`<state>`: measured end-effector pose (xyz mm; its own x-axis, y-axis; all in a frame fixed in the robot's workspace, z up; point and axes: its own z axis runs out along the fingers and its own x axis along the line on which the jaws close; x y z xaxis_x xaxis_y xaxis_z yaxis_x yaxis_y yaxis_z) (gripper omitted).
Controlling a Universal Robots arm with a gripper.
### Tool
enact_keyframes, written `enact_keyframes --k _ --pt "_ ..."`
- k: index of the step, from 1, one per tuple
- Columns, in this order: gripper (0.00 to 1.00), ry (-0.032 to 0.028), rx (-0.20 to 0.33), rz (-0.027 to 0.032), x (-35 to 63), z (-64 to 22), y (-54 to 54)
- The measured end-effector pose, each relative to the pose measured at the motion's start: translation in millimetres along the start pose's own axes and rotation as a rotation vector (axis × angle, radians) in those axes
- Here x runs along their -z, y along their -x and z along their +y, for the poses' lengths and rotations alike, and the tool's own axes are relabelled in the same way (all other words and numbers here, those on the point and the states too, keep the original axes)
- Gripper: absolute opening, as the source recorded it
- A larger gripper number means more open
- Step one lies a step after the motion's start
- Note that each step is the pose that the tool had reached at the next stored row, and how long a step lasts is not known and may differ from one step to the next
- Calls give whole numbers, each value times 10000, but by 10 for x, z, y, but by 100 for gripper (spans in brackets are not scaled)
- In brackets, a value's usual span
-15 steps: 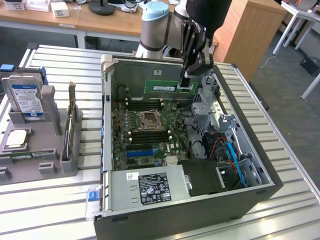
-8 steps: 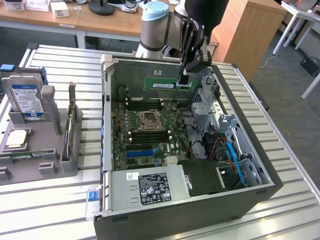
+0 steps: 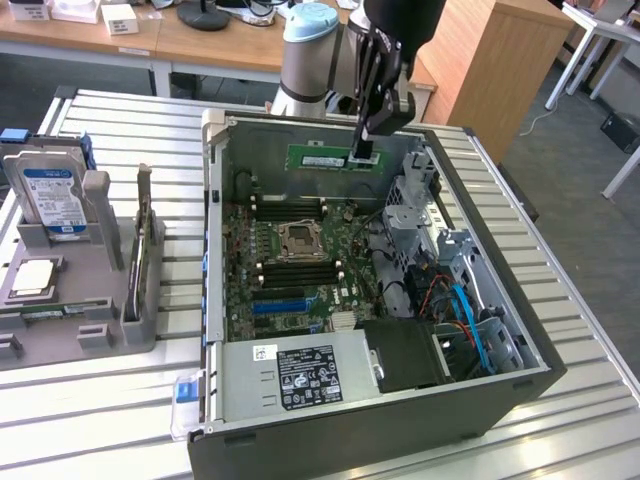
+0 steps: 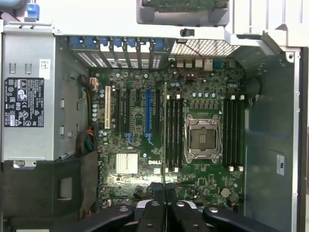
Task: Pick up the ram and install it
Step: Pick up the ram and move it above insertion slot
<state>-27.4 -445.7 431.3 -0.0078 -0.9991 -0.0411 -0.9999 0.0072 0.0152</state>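
Ram [image 3: 320,158] gripped above the open case [image 3: 420,425]

The hand [image 3: 366,150] is clamped on the ram near one end, holding it level inside the case, above its motherboard [image 3: 300,290]. Its thin edge faces down, parallel to the memory slots [image 4: 176,135], apparently ready for seating.

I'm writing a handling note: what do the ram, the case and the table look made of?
The ram: thin green circuit board with a pale label, matte, likely fibreglass laminate. The case: sheet metal, bare grey inside, dark painted outside, judging by thin folded edges. The table: pale ribbed slats with a dull sheen, probably aluminium.
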Motion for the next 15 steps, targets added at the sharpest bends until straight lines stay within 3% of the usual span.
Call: enact_keyframes --k 15 --pt "12 1 1 -101 -34 1 242"
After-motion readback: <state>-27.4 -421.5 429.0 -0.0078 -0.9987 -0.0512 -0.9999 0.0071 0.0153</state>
